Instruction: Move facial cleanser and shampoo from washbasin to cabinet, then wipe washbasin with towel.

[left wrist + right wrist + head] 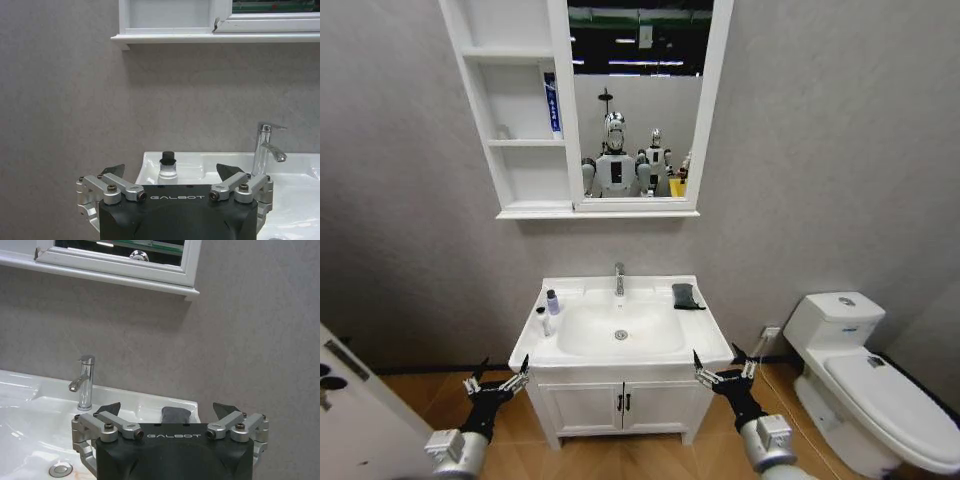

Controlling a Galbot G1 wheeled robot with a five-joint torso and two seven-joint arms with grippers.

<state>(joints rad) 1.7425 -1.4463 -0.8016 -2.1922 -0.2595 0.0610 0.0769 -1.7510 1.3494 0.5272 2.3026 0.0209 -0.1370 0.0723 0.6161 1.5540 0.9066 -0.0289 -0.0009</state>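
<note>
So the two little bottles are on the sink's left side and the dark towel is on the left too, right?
Not quite. In the head view the two bottles do stand on the left side of the washbasin, but the dark towel lies on the right back corner, on the other side of the tap.

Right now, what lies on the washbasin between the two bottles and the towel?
In the head view, the oval bowl with its drain and the chrome tap separate the bottles from the towel.

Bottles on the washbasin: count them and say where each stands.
2, both on the washbasin's left rim: a dark-capped bottle nearer the wall, a white bottle just in front.
</note>
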